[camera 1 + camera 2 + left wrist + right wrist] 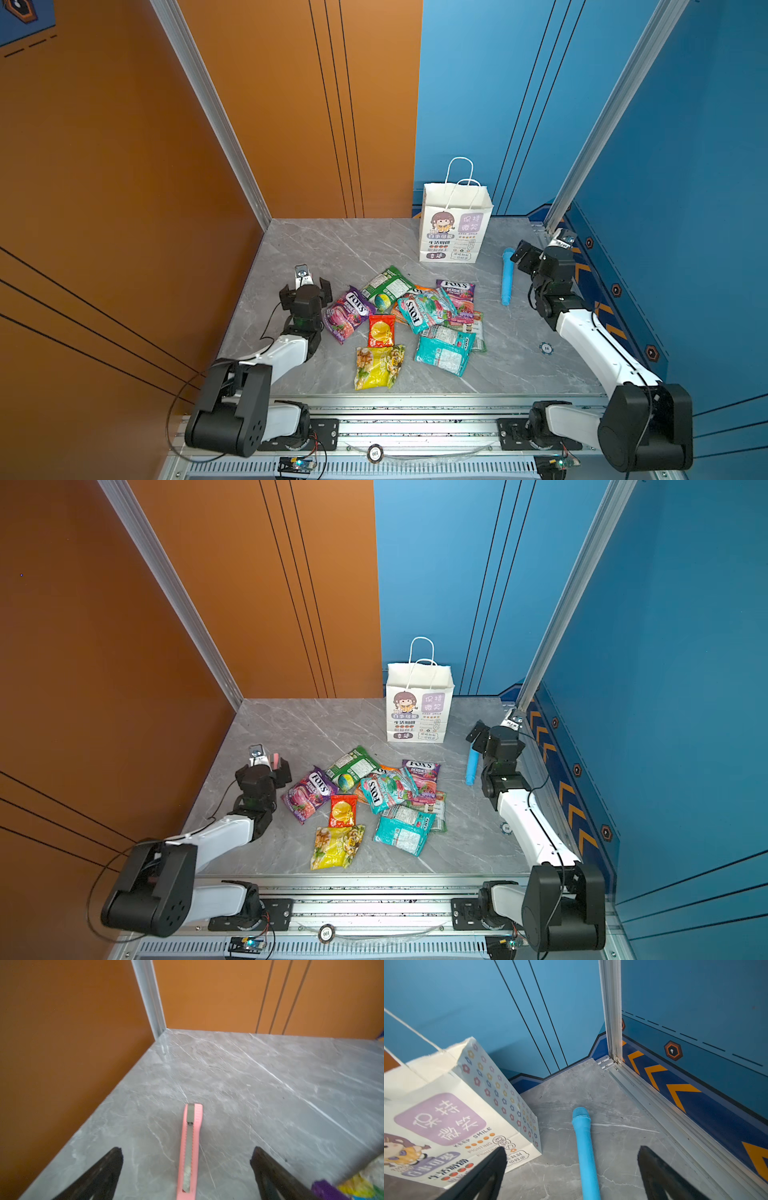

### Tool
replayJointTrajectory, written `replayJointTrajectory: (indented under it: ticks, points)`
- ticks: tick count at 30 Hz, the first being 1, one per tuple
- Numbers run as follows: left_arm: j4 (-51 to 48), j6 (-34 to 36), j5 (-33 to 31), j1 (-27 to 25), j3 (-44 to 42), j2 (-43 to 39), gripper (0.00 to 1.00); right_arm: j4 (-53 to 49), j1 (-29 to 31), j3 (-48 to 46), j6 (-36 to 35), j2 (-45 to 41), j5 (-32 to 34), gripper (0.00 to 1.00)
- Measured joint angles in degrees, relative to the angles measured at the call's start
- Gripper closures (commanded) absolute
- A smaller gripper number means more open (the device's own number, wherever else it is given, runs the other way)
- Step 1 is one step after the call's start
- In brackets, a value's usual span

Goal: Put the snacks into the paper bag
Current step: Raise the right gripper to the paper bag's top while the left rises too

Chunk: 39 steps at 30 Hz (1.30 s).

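The work cell has orange wall panels (pixel 124 166) at left and rear-left, blue wall panels (pixel 498 104) at rear-right and right, and a grey marble-pattern desk (pixel 332 249). The tall white paper bag (pixel 455 226) stands upright at the rear centre of the desk, cartoon-girl face toward the top cameras; its interior is not visible in any view, and the right wrist view crops it, showing a flower-print side panel. The snacks (pixel 415 316) lie in a loose overlapping pile at mid-desk, in front of the bag and apart from it: glossy flat packets, including a purple FOX'S packet (pixel 348 313), a small red packet (pixel 381 330), a yellow packet (pixel 378 365) and a teal packet (pixel 444 353). Lower packets are largely covered, so the count cannot be confirmed. The left hand (pixel 187 1150) is spread wide and empty, held above the desk, with a pink plastic utility knife (pixel 190 1147) lying below and ahead of it; the top views hide most of this knife. The right hand (pixel 572 1149) is spread wide and empty, held well above a light blue microphone-shaped cylinder (pixel 507 276) lying on the desk.
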Motion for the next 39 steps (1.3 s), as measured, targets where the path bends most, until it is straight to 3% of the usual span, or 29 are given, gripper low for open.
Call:
replayJointTrajectory:
  ticks: [5,14,20,26,32,39]
  points:
    - [-18.8,-7.48,3.39,3.37,10.99,-8.72,0.02,-9.27,-0.59,5.42,5.88,0.7,-1.99,0.07]
    - [-33.38,-12.92,18.97,7.04,14.84,-12.48,0.02,-30.67,-0.26,37.92,6.05,17.9,-12.61,0.15]
    - [-36.06,-14.99,25.62,7.56,19.06,-12.5,0.02,-43.06,-0.55,59.43,4.0,30.69,-18.82,0.24]
    - [-38.51,-16.31,28.44,8.2,20.39,-13.22,0.02,-50.97,-0.44,75.8,2.71,42.32,-22.38,0.33]
    - [-39.69,-17.07,29.88,8.81,20.39,-14.43,0.02,-55.01,0.31,84.02,2.64,49.88,-23.02,0.37]
    - [-39.98,-17.99,31.45,9.22,20.39,-14.84,0.02,-56.92,2.62,86.95,2.62,54.34,-23.87,0.4]
